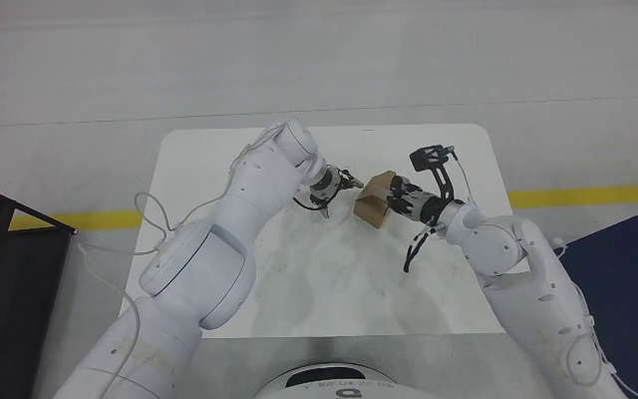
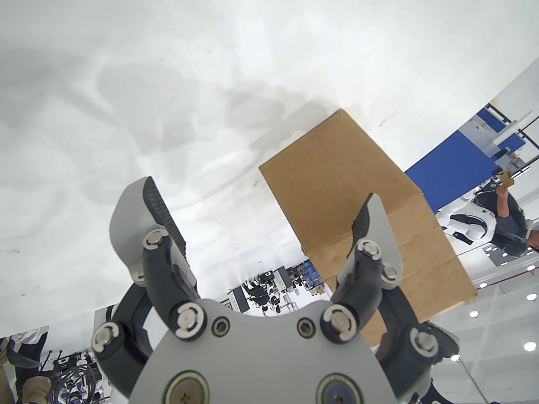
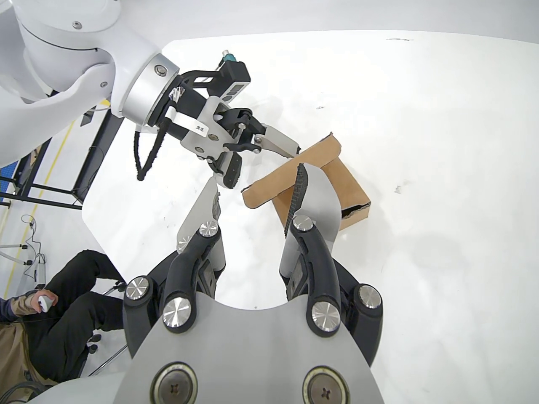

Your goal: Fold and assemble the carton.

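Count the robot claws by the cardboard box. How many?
2. The left claw is open on one side of the carton; the right claw is part shut on its other side. None seem hidden.

Bright, even overhead light washes the white table (image 1: 329, 289) almost to glare in all three views. In the left wrist view soft, overlapping grey shadows spread across it beyond the carton (image 2: 328, 178), and lamps (image 2: 528, 344) show as small hot spots. Both wrist views bend straight lines near their borders

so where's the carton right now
In the top view the carton sits on the white table, far middle, between the left gripper and right gripper.
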